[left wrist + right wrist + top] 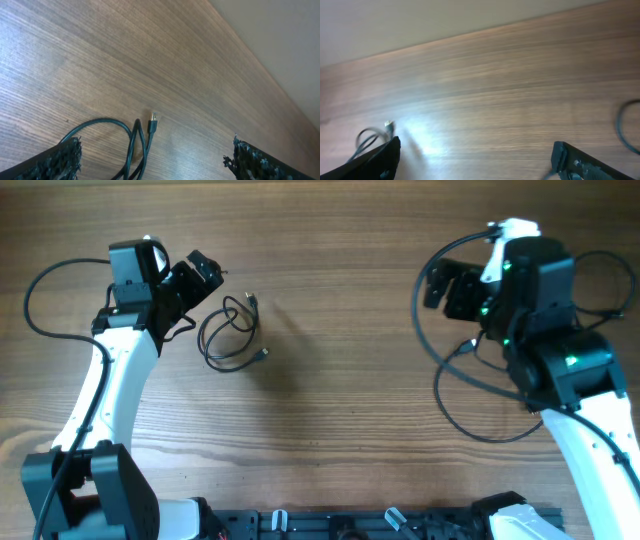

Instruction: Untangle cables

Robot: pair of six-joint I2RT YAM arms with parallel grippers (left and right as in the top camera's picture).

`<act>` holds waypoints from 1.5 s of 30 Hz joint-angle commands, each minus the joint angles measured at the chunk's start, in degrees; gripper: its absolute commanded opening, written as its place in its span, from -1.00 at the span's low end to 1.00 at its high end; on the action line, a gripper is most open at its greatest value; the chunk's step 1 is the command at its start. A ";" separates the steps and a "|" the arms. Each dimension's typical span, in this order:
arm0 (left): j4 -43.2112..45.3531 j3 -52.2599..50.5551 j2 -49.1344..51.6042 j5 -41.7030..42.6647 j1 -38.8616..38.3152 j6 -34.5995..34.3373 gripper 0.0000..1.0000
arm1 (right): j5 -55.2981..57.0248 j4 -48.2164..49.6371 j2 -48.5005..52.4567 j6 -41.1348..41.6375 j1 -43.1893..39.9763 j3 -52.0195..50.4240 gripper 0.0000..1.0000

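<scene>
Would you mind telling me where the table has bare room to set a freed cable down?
The middle of the table is bare, from the cables across to the right gripper. It is crowded by the left gripper, where the cables lie, and under the right arm's own looping wires.

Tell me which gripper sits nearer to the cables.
Left. The left gripper hangs open right beside the cables, just off their upper-left edge in the overhead view. The right gripper, also open, is far across the table on the opposite side.
</scene>
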 commanded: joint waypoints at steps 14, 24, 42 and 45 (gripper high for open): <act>-8.61 -2.40 3.02 -5.14 -0.48 7.06 0.95 | 0.11 -0.15 -1.20 -0.04 1.90 0.79 1.00; -7.34 -2.40 13.64 -7.98 -10.14 14.19 0.25 | 0.11 -0.17 -2.32 -0.07 1.90 0.76 0.99; 19.61 -2.32 15.52 27.93 -17.40 -18.88 -0.92 | 0.11 -0.98 -4.90 -0.04 1.90 0.79 0.99; 22.71 -2.32 15.54 22.60 -24.15 -19.93 -0.92 | 0.11 -0.98 -6.78 -0.02 1.90 0.76 0.99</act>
